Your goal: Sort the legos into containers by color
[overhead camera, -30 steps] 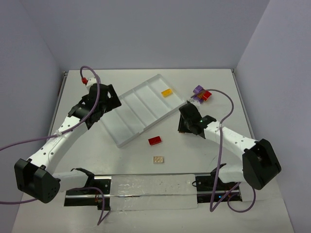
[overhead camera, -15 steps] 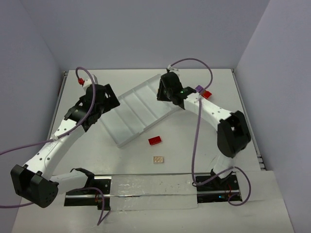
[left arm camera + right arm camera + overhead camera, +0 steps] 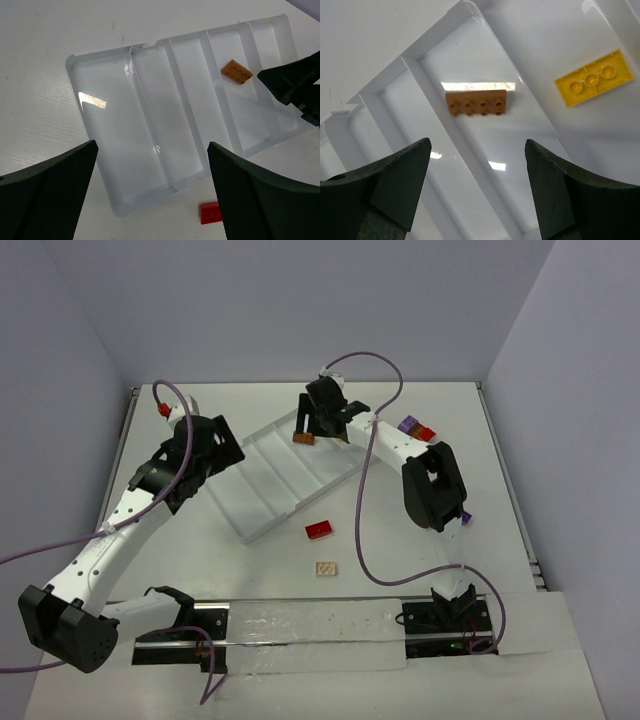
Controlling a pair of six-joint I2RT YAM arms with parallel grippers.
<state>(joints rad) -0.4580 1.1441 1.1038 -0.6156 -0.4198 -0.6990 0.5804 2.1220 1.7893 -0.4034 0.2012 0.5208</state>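
Two tools on this rig, and neither one is gripping anything. Starting on the left, the left tool (image 3: 151,147) has its fingers spread wide and hangs over the left side of the white tray (image 3: 262,502), which lies at an angle on the tabletop (image 3: 260,570). From its wrist view all five long compartments show, and the nearest ones look bare. Moving along, the brown-orange brick (image 3: 236,72) is in the second compartment from the far side, up near that compartment's end, well away from the left tool's fingers. I can't really tell if it's lying flat on the floor of the compartment or not. The right tool (image 3: 477,150) is right above it, fingers also wide apart, with the brick in the gap between them and touching neither. One compartment further over there's a yellow brick (image 3: 594,77), off past the right finger. Outside the tray, a red brick (image 3: 320,530) sits on the tabletop just beside the tray's near edge, and a tan brick (image 3: 325,567) is a bit closer to the arm bases. Over on the right there's a purple brick (image 3: 408,424) touching a second red brick (image 3: 426,433), both well apart from either tool.
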